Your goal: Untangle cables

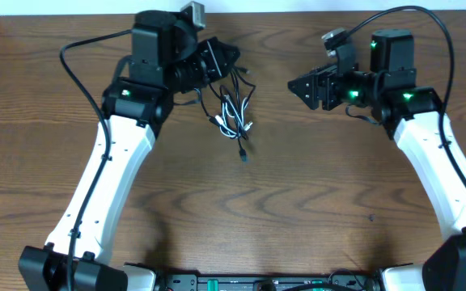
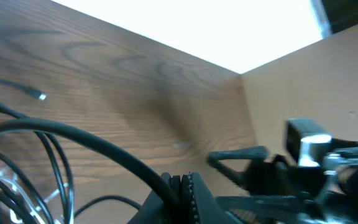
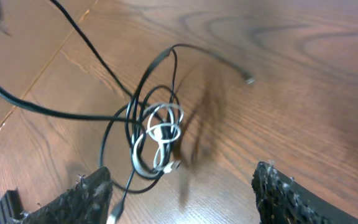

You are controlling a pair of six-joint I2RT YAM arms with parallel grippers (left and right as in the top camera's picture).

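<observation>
- Cables (image 1: 235,113) are seen in a messy bunch at the upper middle of the overhead view, over the brown table (image 1: 257,210).
- In the bunch, thin black cords (image 3: 42,111) are looped round a shorter white cord (image 3: 160,132), which is curled up in the middle.
- The left pincer (image 1: 221,61) is shut tight. One of the black cords is held in it, and in the left wrist view it is seen going right into the closed fingers (image 2: 194,193).
- The bunch is found just below that pincer in the overhead view, so the left arm is the nearer one.
- It can be told for sure that the bunch is lifted off the table, not laid on it.
- The right pincer (image 1: 302,85) is held wide open, and nothing is gripped by it.
- The bunch is found to the left of the right pincer, a little apart from it, and the open jaws are pointed toward it.
- The long way of the bunch is run from the top of the overhead frame toward the bottom, leaning a little to the right.
- One loose plug (image 1: 243,158) is pointed at the bottom of that frame.
- It is judged that the white cord could be reached from the right side.
</observation>
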